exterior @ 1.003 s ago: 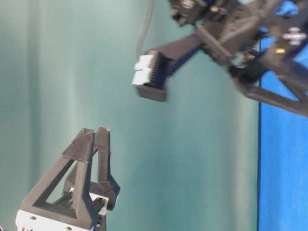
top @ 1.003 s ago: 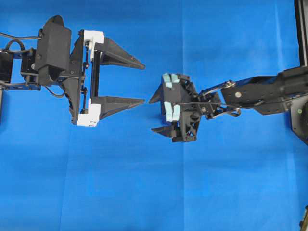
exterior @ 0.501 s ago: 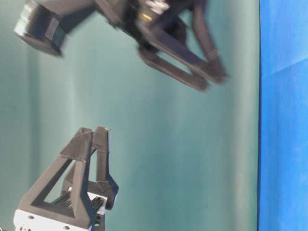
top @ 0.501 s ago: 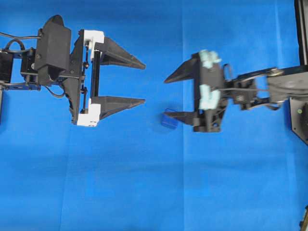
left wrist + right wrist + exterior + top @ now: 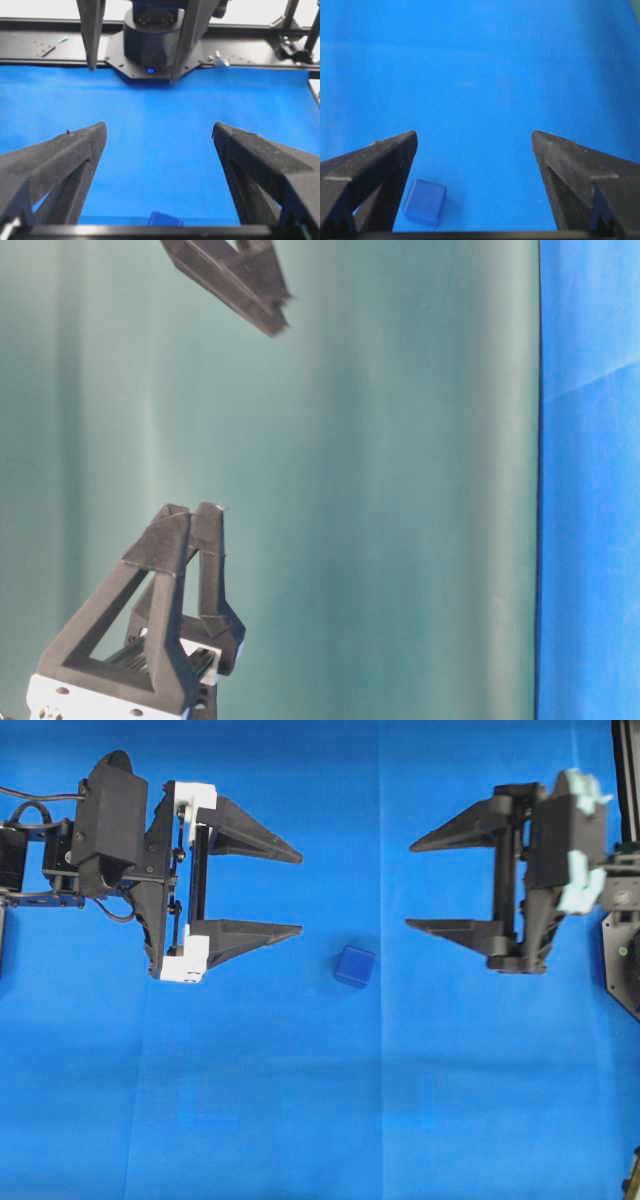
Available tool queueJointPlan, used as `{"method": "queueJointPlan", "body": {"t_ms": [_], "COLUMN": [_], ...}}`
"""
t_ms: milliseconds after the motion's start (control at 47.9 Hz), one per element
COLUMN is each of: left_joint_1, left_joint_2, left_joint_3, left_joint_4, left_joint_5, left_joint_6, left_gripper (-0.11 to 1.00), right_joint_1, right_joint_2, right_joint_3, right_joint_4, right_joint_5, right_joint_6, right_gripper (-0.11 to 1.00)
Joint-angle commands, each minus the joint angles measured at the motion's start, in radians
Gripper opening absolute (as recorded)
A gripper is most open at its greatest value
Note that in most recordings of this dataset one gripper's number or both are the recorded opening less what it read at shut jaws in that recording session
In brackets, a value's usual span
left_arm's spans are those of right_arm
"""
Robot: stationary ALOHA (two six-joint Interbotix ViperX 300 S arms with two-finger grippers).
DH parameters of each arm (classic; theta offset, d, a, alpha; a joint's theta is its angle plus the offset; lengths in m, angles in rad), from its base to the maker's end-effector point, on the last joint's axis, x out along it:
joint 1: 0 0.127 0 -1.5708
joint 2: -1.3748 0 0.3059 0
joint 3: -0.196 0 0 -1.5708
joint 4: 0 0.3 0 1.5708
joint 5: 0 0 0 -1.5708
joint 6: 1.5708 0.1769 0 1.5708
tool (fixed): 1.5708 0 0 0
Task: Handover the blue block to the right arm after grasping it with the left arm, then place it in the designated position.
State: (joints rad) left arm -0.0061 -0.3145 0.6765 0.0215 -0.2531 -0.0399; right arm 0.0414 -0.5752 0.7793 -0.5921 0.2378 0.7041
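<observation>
The blue block (image 5: 355,966) now lies alone on the blue-covered tabletop (image 5: 300,1120), just right of centre in the overhead view, touching neither arm. A second ago it could only partly be seen beneath the right end effector (image 5: 410,885), which hung low at mid-frame; since then that arm has drawn back to the right edge and levelled out, fingers spread wide and empty. So the block looks to have been set down and let go, which would mean the handover and placement are done. The left end effector (image 5: 300,891) has not moved, released and empty, at the left; its wrist view catches the block's top at the bottom edge (image 5: 164,219)
</observation>
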Motion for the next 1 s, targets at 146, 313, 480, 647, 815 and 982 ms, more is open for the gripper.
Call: {"method": "queueJointPlan", "body": {"t_ms": [146,313,480,647,815,982], "left_joint_1": [0.002,0.002,0.002,0.002,0.002,0.002], "left_joint_2": [-0.006,-0.006,-0.006,-0.006,-0.006,-0.008], "left_joint_3": [-0.026,-0.028,-0.026,-0.026,-0.026,-0.025], "left_joint_4": [0.0,-0.002,-0.002,-0.002,0.0,-0.002], "left_joint_5": [-0.006,-0.006,-0.008,-0.006,-0.008,-0.008], "left_joint_6": [0.0,-0.002,0.0,-0.002,-0.002,-0.002], "left_gripper": [0.92,0.92,0.92,0.92,0.92,0.92], "right_joint_1": [0.002,-0.002,-0.006,-0.015,-0.043,-0.071], "right_joint_2": [-0.003,-0.003,-0.005,-0.008,-0.008,-0.008], "right_joint_3": [-0.011,-0.011,-0.005,0.002,0.02,0.051], "right_joint_4": [-0.003,-0.003,-0.02,-0.048,-0.052,-0.054], "right_joint_5": [-0.005,-0.032,-0.097,-0.176,-0.253,-0.33], "right_joint_6": [-0.002,-0.002,-0.002,-0.002,-0.003,-0.006], "right_gripper": [0.9,0.9,0.9,0.9,0.89,0.89]}}
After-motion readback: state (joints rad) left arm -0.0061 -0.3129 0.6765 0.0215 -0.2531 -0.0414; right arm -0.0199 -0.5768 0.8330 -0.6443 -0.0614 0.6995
